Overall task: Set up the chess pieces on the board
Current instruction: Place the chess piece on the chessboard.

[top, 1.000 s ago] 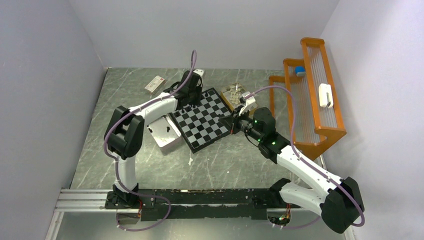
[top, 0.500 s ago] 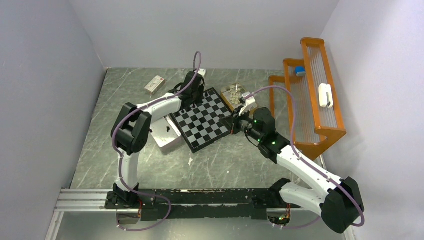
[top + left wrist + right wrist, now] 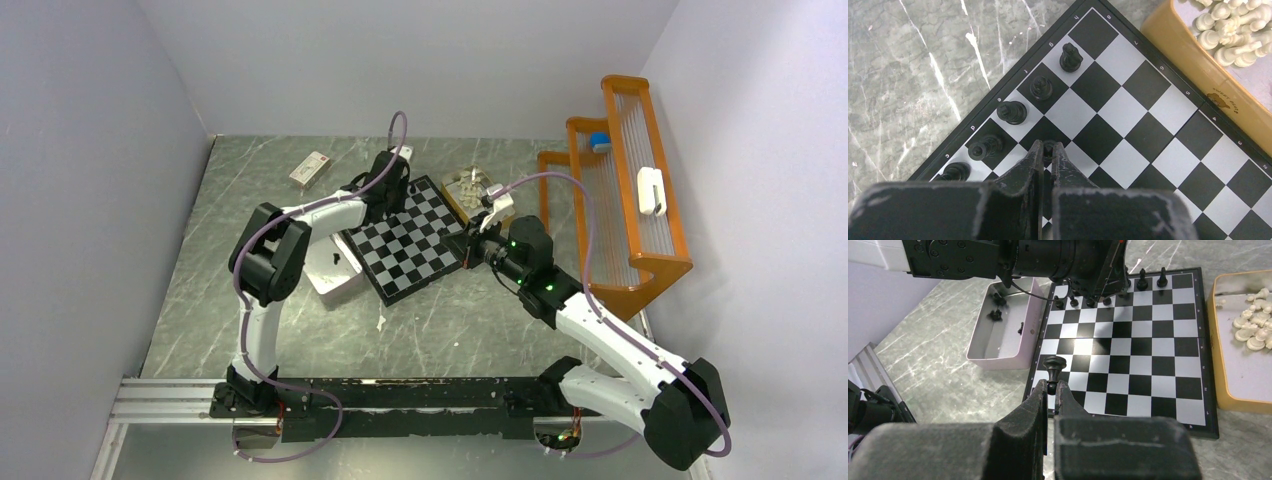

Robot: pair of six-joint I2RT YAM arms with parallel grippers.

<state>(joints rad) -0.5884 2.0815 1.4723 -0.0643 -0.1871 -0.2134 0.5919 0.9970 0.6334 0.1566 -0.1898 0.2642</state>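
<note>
Left gripper (image 3: 1047, 149) clamped on small black plastic pawn (image 3: 1049, 145) over flat black-and-pale checked chessboard (image 3: 1128, 85), right gripper (image 3: 1051, 388) clamped on second black pawn (image 3: 1053, 363): seat the left's upright, square-centred, clear of far-left row chessmen (image 3: 1012, 112).

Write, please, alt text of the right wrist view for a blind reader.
The right end effector, shut on a black chess piece, holds it by its head over the board's near edge. Beyond, the left arm hangs over a far row of black pieces; white box left, tan tray of cream pieces right.

board (image 3: 408, 240) between box (image 3: 346, 286) and tray (image 3: 1193, 70), chess pieces (image 3: 1012, 112) along board's edge
</note>
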